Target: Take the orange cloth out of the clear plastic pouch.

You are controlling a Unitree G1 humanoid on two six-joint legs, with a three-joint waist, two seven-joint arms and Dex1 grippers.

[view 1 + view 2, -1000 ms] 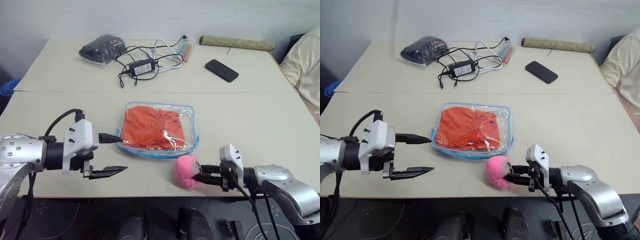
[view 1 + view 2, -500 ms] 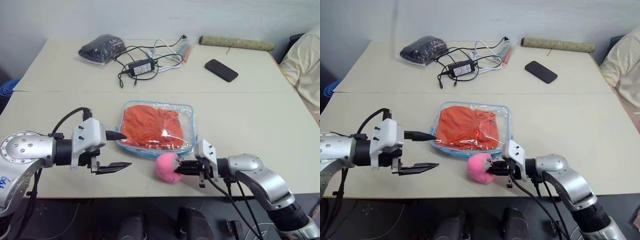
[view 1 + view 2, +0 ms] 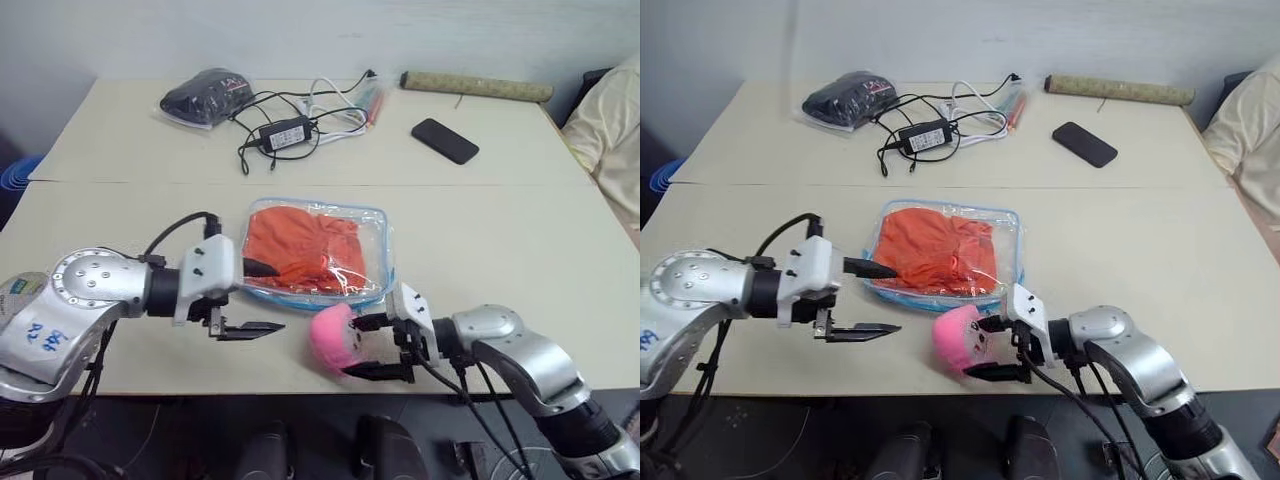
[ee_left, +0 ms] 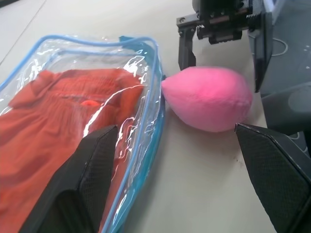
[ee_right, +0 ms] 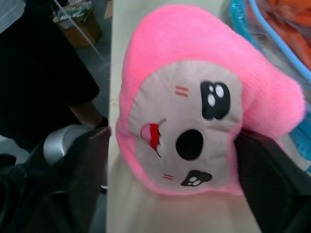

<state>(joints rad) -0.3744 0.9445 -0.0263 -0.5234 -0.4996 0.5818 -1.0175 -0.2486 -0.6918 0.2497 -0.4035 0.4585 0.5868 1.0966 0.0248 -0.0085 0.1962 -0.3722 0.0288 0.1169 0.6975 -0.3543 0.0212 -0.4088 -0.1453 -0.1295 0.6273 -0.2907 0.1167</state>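
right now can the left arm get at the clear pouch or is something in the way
Probably yes. The left gripper has its jaws open right at the near left edge of the clear plastic pouch, with nothing between them. The pink plush toy lies beside the pouch's near edge, toward the right gripper.

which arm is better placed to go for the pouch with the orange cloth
Left. Its open claw sits at the pouch edge, one finger over the plastic by the orange cloth. The right claw is open around the pink plush toy.
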